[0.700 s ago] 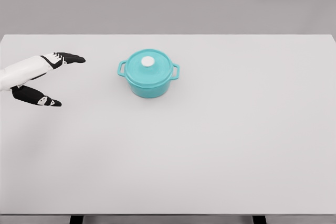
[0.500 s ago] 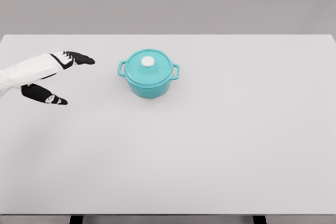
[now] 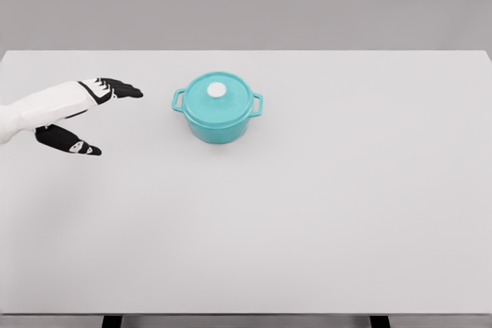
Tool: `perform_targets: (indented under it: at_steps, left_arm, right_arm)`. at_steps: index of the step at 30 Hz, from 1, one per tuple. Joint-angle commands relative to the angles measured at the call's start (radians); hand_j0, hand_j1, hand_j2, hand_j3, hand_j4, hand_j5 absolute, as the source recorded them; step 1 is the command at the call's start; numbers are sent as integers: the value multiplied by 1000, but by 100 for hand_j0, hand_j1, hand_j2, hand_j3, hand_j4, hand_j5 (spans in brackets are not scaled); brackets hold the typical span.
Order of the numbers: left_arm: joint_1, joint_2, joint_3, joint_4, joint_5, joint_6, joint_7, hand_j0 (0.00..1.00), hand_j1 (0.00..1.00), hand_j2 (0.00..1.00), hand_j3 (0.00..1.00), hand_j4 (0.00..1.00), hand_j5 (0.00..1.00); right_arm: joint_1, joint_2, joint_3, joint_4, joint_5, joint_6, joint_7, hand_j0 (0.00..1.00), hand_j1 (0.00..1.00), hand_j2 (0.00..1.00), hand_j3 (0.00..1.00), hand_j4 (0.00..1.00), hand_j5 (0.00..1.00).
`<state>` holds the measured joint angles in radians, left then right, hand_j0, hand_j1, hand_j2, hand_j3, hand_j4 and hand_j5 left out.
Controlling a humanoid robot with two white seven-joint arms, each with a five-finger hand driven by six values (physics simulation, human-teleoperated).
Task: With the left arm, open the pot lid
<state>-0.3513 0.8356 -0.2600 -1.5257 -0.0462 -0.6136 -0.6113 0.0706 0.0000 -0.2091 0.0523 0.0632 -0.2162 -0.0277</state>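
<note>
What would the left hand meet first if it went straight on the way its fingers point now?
Probably the pot. The left hand is open and points right across the bare table toward the pot's near handle. Its height is unclear, so it might pass above.

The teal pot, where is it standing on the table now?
In the head view the teal pot stands on the white table, left of centre toward the far edge, its lid on, with the open left hand to its left, apart.

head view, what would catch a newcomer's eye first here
The teal pot with its lid on and a white knob stands out on the white table, toward the far left-centre. Next, the left hand at the left edge, fingers spread, apart from the pot.
</note>
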Motion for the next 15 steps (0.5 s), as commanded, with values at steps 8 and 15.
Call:
perform_targets:
  at_steps: [8, 15]
  left_arm:
    - [-77, -141, -13, -99, -202, 3, 0, 100, 100, 100, 100, 100, 100]
    - [-166, -144, -85, -103, -296, 3, 0, 100, 100, 100, 100, 100, 100]
  right_arm:
    - [0, 0, -1, 0, 0, 0, 0, 100, 100, 100, 100, 100, 100]
    - [0, 0, -1, 0, 0, 0, 0, 100, 100, 100, 100, 100, 100]
